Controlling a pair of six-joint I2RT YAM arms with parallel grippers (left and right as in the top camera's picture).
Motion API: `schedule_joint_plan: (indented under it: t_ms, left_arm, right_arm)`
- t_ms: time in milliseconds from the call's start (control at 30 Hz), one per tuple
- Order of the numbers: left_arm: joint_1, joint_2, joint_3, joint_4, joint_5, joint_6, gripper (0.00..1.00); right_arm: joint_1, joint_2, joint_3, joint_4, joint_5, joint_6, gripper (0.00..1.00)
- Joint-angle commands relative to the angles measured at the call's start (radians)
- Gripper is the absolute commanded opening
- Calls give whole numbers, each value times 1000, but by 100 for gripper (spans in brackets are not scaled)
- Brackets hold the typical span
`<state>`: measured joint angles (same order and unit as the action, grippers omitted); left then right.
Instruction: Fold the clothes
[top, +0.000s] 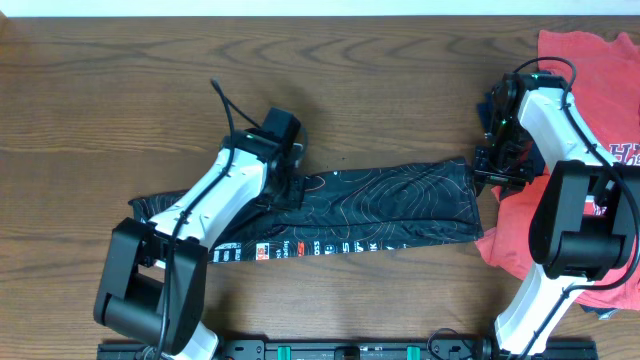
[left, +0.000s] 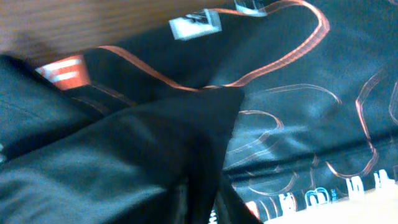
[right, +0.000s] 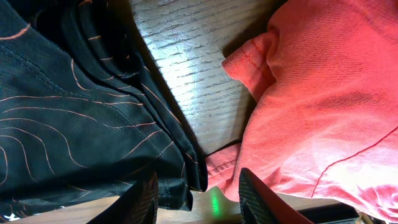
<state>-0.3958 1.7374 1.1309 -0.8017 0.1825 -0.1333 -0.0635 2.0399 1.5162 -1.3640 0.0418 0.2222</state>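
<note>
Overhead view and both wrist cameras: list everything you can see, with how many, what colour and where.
jersey: one, black with orange-red contour lines, a long band across the table's middle
T-shirt: one, red, heaped at the right edge
garment: one, navy, peeking out beside the T-shirt
table: one, dark brown wood, under everything
left arm: one, white and black, over the jersey's left part
right arm: one, white and black, over the T-shirt
left claw: one, black, down in the jersey, jaws hidden
right claw: one, black, open at the jersey's right end

White lettering on the black jersey (top: 400, 205), near the left gripper (top: 288, 185), is too small to read. Beside the right gripper (top: 497, 175), the red T-shirt (top: 590, 60) shows cut-off white letters, also unreadable.
</note>
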Motion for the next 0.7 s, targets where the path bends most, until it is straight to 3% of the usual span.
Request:
schedule_joint_plan:
  t_ms: [0,167,367,500,667]
  left_arm:
    - [0,-3,-3,2,23,9,39]
    - [0,-4,-3,0,-43,9,39]
    - [20,-5,31,43,-280,1,40]
    - [61,-3,32,124,-296,-7,49]
    - [114,24,32,168,-273,-48,51]
  right_arm:
    - [-8,-27,-2,-5,6,-15,41]
    - [-8,-27,-2,-14,6,-15,41]
    - [-8,-27,-2,-17,6,-14,41]
    - [-8,-27,-2,-16,6,-14,41]
    - [-8,-27,-2,-19,6,-14,41]
